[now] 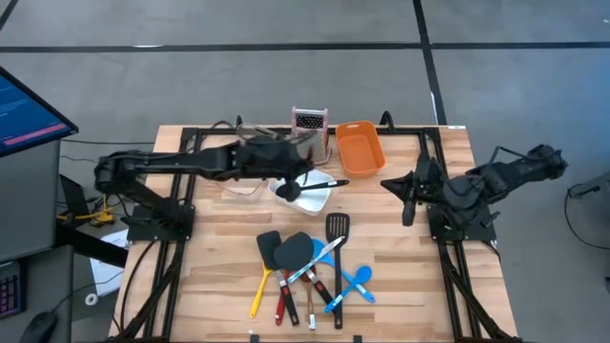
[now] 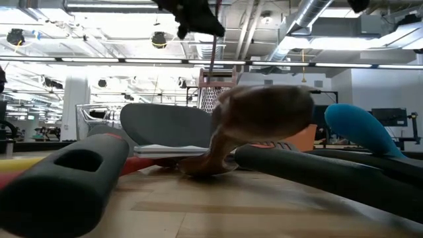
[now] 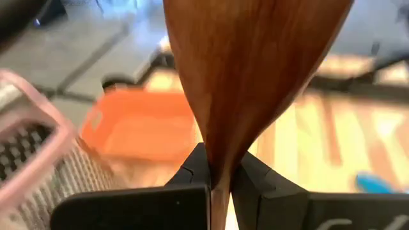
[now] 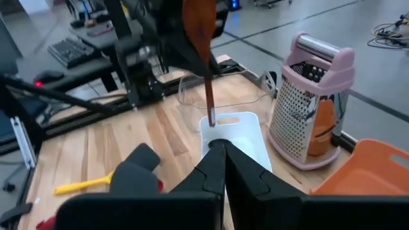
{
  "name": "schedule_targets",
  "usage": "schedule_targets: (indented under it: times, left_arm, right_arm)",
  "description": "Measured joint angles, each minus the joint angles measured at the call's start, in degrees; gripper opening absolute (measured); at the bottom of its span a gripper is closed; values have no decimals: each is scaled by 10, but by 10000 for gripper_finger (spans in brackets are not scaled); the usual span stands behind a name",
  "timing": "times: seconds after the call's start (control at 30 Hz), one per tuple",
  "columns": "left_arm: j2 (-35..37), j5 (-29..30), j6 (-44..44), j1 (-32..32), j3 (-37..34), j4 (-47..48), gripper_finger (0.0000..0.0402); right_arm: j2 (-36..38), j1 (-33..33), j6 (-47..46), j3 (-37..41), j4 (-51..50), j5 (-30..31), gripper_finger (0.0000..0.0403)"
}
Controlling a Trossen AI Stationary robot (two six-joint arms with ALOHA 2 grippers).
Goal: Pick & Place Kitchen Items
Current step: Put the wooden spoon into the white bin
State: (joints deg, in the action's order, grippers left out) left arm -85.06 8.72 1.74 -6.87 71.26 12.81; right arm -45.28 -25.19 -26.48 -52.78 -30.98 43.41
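Pinching a wooden spoon [image 3: 249, 83] upright over the white tub [image 4: 238, 135], the left gripper [image 3: 219, 172] works; right gripper [image 4: 222, 160] waits, fingers pressed together; most utensils [image 1: 310, 269] remain on the table [image 1: 210, 267].

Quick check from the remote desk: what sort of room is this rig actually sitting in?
Probably a robotics lab or industrial workspace, not a real kitchen: exposed ceiling ducts and strip lights overhead, a bare concrete floor, and a monitor beside the wooden table.
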Motion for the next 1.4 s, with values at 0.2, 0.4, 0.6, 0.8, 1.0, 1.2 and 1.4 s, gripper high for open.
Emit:
schedule_targets:
  times: [0.2, 0.4, 0.6, 0.8, 1.0, 1.2, 1.4]
  left_arm:
    - [-85, 32, -29, 0, 86, 148, 7]
    - [-128, 35, -33, -3, 112, 188, 7]
    - [-141, 34, -33, -13, 111, 210, 7]
    - [-141, 35, -33, -26, 111, 230, 7]
    - [-141, 34, -32, -33, 91, 230, 7]
    - [-141, 34, -32, -33, 52, 194, 7]
    - [-141, 22, -32, -33, 22, 153, 8]
  right_arm:
    - [31, 6, -5, 71, 80, 0, 0]
    - [31, 6, -36, 96, 94, -1, 0]
    - [25, 6, -36, 97, 95, -1, 0]
    - [25, 6, -36, 97, 96, -1, 0]
    - [25, 6, -36, 97, 94, -1, 0]
    - [25, 6, -36, 97, 88, 0, 0]
    - [25, 6, -36, 97, 87, 0, 0]
